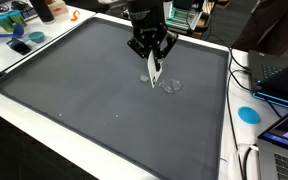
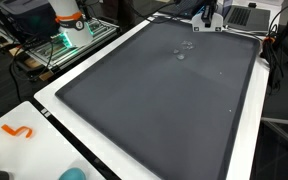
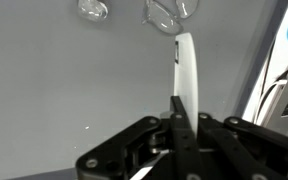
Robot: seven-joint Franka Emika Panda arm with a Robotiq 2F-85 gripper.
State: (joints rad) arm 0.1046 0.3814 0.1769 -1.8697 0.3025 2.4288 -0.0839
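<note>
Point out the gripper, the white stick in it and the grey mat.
gripper (image 1: 152,58), in an exterior view, between its fingertips
white stick (image 3: 187,70), wrist view, its middle
grey mat (image 2: 134,110), in an exterior view, bare middle

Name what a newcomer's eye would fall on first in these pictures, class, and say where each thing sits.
The big dark grey mat covers nearly the whole white table. Towards the mat's far edge in an exterior view, the arm's black jaws are shut on a slim white tool that points down at the mat. Close by its tip lie small clear pieces, which also show at the top of the wrist view.
</note>
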